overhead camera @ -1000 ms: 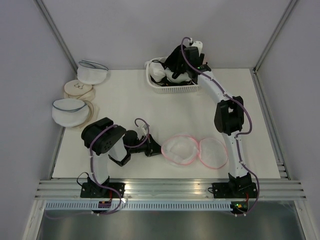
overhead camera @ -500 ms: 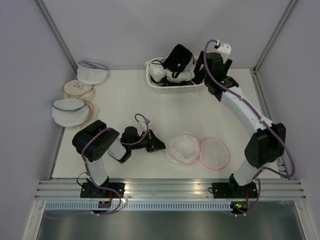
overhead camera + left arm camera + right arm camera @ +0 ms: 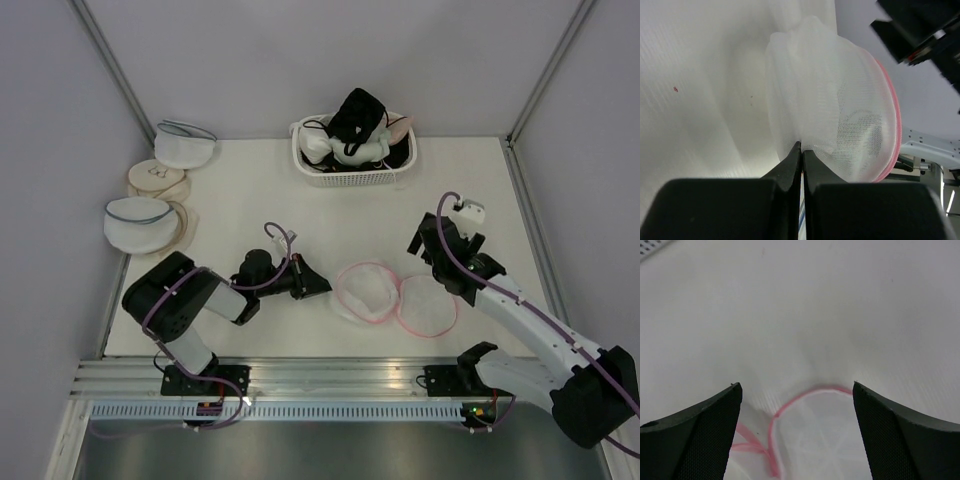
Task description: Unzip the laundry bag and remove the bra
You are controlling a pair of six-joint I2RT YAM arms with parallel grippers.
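Observation:
The laundry bag (image 3: 365, 293) lies unzipped on the table, its two pink-trimmed halves side by side; the right half (image 3: 428, 305) is empty. The black bra (image 3: 358, 112) sits on top of the pile in the white basket (image 3: 350, 180) at the back. My left gripper (image 3: 322, 287) is shut, its tips touching the mesh wall of the bag's left half (image 3: 840, 100); I cannot tell whether mesh is pinched. My right gripper (image 3: 440, 248) is open and empty, just above the far rim of the right half (image 3: 810, 395).
The basket also holds a white bra (image 3: 320, 145) and a pale pink one (image 3: 400, 125). Two white mesh bags with blue-grey trim (image 3: 185, 145) (image 3: 138, 222) and tan round pads (image 3: 158, 180) lie at the left edge. Walls enclose the table.
My right arm swung from the basket back to the front, now open above the bag's right half. The black bra stayed in the basket. My left gripper rose a little beside the bag.

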